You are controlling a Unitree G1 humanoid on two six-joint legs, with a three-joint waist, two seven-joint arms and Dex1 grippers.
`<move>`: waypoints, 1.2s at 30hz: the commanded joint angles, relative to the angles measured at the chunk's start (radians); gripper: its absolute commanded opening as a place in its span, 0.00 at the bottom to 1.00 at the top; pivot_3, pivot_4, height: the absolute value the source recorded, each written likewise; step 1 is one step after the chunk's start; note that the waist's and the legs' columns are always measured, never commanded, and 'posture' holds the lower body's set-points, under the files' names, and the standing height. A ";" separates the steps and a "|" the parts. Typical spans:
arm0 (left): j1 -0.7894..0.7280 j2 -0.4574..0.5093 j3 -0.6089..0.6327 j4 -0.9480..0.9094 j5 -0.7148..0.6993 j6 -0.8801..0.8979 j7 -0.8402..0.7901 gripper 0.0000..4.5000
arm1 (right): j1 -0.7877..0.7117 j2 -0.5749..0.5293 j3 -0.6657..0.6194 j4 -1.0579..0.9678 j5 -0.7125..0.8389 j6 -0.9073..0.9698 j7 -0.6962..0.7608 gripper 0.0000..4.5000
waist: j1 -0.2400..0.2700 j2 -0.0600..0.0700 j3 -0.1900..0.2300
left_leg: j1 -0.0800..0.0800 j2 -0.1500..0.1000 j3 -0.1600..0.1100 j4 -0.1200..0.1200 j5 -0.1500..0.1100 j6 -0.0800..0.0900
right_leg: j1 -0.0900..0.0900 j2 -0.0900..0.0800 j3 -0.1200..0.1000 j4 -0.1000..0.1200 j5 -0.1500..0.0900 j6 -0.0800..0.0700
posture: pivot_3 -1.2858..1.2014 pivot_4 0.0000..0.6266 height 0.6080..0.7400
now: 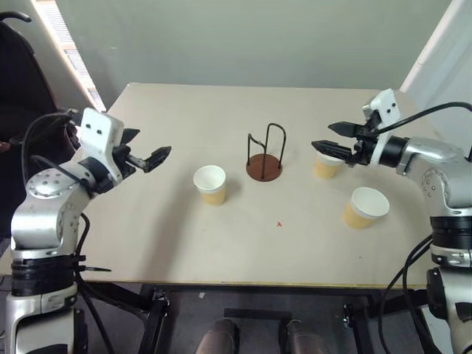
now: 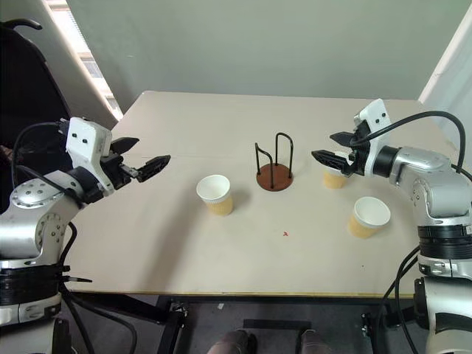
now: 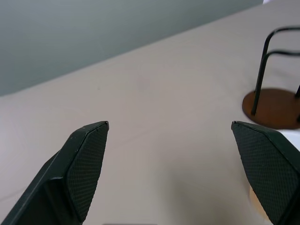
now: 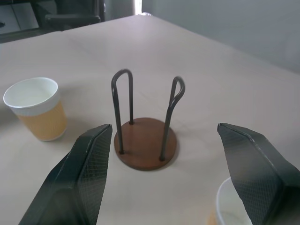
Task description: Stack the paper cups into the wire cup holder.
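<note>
Three cups [image 1: 210, 184] [image 1: 328, 164] [image 1: 365, 207] are seen upright beside holder [image 1: 265, 167]; left gripper [image 3: 168, 136] and right gripper [image 4: 164, 136] are spread, nothing held.

On the table [image 1: 184, 251], the wire cup holder [image 1: 265, 156] stands upright near the middle. One paper cup [image 1: 210, 184] sits to its left, a second cup [image 1: 327, 164] to its right, and a third cup [image 1: 364, 206] lies nearer the front edge, right of both.
</note>
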 commanded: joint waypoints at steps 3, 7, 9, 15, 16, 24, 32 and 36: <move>-0.071 0.036 -0.012 0.019 0.009 -0.014 -0.027 1.00 | 0.007 0.022 -0.036 -0.057 0.015 -0.002 -0.041 0.83 | -0.001 -0.001 0.000 | 0.000 0.000 0.000 0.000 0.000 -0.001 | 0.000 0.000 0.000 0.001 0.000 0.000 | 0.52 0.24 1.00; -0.073 0.019 -0.035 -0.007 -0.008 0.012 -0.039 1.00 | 0.020 0.029 -0.036 -0.075 0.015 -0.002 -0.051 0.83 | -0.002 0.000 0.000 | 0.001 0.000 0.000 -0.001 0.001 -0.001 | 0.000 0.000 0.000 0.002 0.000 0.000 | 0.52 0.24 1.00; -0.084 0.013 -0.052 -0.009 -0.011 0.020 -0.043 1.00 | 0.018 0.021 -0.037 -0.070 0.012 -0.004 -0.051 0.83 | -0.002 0.000 0.000 | 0.001 0.000 0.000 0.000 0.001 -0.001 | 0.000 0.000 0.000 0.001 0.000 0.000 | 0.52 0.24 1.00; -0.159 0.009 -0.186 0.009 -0.028 0.060 -0.186 1.00 | 0.060 -0.096 -0.079 -0.210 0.123 0.099 0.061 0.83 | 0.004 -0.001 0.000 | -0.002 0.000 -0.001 0.000 0.001 -0.001 | -0.001 -0.001 -0.002 0.000 0.000 0.000 | 0.52 0.24 1.00; -0.184 0.000 -0.209 0.022 -0.031 0.064 -0.208 1.00 | 0.066 -0.121 -0.091 -0.230 0.143 0.119 0.076 0.83 | 0.004 -0.001 0.001 | -0.002 0.000 -0.001 0.000 0.001 -0.001 | -0.001 -0.001 -0.003 0.000 0.000 0.000 | 0.52 0.24 1.00; -0.353 -0.092 -0.328 0.163 0.010 0.046 -0.290 1.00 | 0.088 -0.261 -0.136 -0.295 0.232 0.193 0.141 0.83 | 0.001 -0.002 0.001 | -0.002 0.000 -0.001 0.000 0.002 -0.002 | 0.000 -0.001 -0.002 0.000 0.001 0.001 | 0.52 0.24 1.00; -0.414 -0.241 -0.382 0.236 0.058 0.084 -0.211 1.00 | 0.092 -0.279 -0.143 -0.303 0.235 0.188 0.121 0.83 | 0.000 -0.002 0.001 | -0.002 0.000 -0.001 0.000 0.005 0.000 | 0.000 -0.002 -0.002 0.000 0.006 0.009 | 0.52 0.24 1.00; -0.427 -0.275 -0.409 0.276 0.098 0.066 -0.200 1.00 | 0.093 -0.280 -0.146 -0.306 0.233 0.185 0.111 0.83 | 0.000 -0.002 0.001 | -0.003 0.000 -0.001 0.000 0.005 0.000 | 0.000 -0.002 -0.002 -0.001 0.006 0.010 | 0.52 0.24 1.00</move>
